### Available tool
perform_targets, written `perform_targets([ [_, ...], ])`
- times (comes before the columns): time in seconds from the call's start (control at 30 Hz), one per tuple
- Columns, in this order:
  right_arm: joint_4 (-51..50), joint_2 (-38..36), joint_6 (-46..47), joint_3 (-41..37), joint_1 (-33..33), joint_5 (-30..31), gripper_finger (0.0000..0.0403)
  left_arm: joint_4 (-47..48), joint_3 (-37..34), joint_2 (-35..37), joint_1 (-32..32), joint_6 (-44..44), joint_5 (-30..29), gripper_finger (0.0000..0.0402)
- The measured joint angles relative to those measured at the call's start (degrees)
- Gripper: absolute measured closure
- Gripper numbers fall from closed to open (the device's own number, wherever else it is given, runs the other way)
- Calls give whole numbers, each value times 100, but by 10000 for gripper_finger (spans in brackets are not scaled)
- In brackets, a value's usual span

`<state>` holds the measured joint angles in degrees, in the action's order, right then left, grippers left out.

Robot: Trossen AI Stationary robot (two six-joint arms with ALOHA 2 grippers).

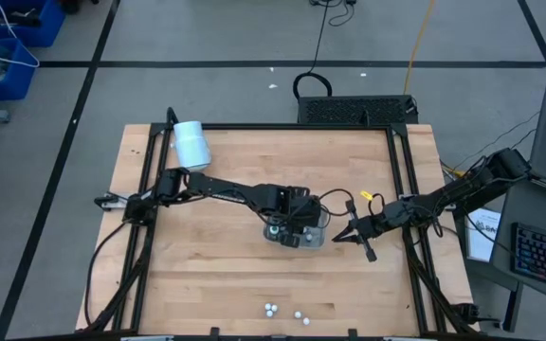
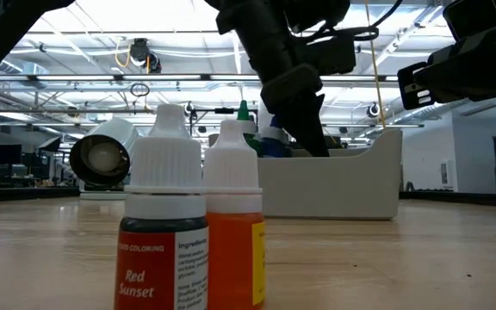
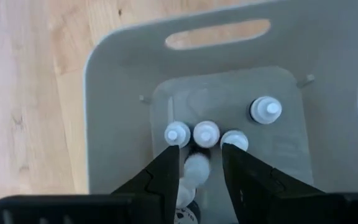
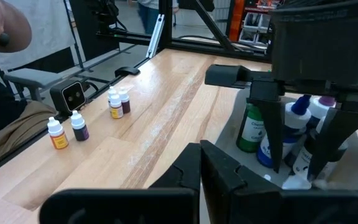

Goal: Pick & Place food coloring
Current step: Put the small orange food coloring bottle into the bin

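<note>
My worktop (image 1: 216, 265) carries the grey tray (image 1: 318, 224) mid-table. Left gripper (image 3: 199, 167) hangs inside it, fingers parted around a bottle (image 3: 197, 167), probably letting it go. Right gripper (image 1: 349, 234) waits shut beside. Five bottles (image 1: 285, 313) wait near the front edge.

A tray (image 1: 318, 220) sits mid-counter (image 1: 226, 275) with several food coloring bottles (image 3: 206, 134) standing inside it. Five more bottles (image 1: 272, 309) stand at the near edge. A cylinder (image 1: 192, 144) lies at the far left corner.
</note>
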<state>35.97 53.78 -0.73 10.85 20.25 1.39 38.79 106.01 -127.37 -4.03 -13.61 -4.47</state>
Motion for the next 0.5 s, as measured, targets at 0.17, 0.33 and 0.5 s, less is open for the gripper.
perform_targets([
  [0.17,57,2,-9,0,0,0,403,441,591,81,-198,-151,-9,273],
  [0.33,66,4,-20,0,-2,0,403,1636,1850,542,-724,-303,-292,273],
  [0.5,237,-1,-59,0,-1,0,403,2544,2481,1468,-1358,-69,-906,300],
])
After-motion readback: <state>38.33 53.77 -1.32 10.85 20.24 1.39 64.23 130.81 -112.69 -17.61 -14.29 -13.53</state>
